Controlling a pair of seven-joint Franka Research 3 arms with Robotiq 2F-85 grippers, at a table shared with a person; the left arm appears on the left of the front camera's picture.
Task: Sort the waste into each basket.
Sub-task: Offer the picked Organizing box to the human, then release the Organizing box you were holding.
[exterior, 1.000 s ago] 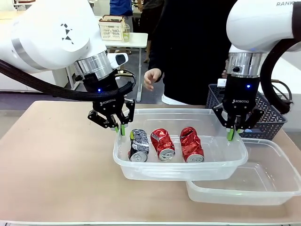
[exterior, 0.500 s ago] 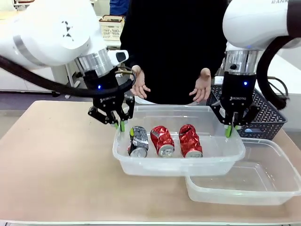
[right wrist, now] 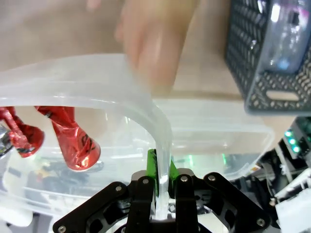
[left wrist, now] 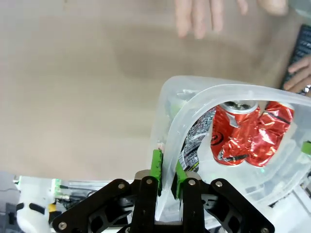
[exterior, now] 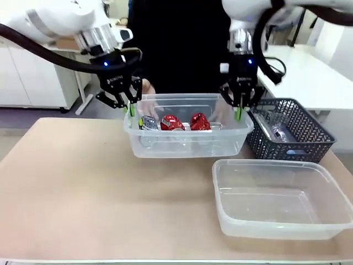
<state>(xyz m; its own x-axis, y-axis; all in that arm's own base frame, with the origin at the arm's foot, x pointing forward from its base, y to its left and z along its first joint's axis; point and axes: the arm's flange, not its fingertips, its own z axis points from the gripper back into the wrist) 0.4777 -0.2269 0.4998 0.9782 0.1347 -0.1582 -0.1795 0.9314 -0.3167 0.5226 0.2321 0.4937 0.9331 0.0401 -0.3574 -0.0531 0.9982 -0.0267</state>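
Observation:
A clear basket (exterior: pixel 187 146) hangs between both grippers over the far side of the table. In it lie two dented red cans (exterior: pixel 172 122) (exterior: pixel 199 121) and a black-and-silver can (exterior: pixel 146 122). My left gripper (exterior: pixel 131 110) is shut on its left rim. My right gripper (exterior: pixel 238 113) is shut on its right rim. The left wrist view shows the green pads (left wrist: pixel 156 165) pinching the wall, with the red cans (left wrist: pixel 233 131) and the black-and-silver can inside. In the right wrist view, the right gripper (right wrist: pixel 163 174) clamps the rim, with a red can (right wrist: pixel 73 136) beside it.
A second clear basket (exterior: pixel 270 162) stands empty at the front right. A dark lattice basket (exterior: pixel 309 138) with clear bottles (exterior: pixel 276 131) sits at the far right. The person's hands (left wrist: pixel 199 17) (right wrist: pixel 155 39) reach in just behind the held basket.
Both arms have carried the basket of cans away from the front, up and toward the person. It now sits clear of the second basket. The person's hands have come down behind it.

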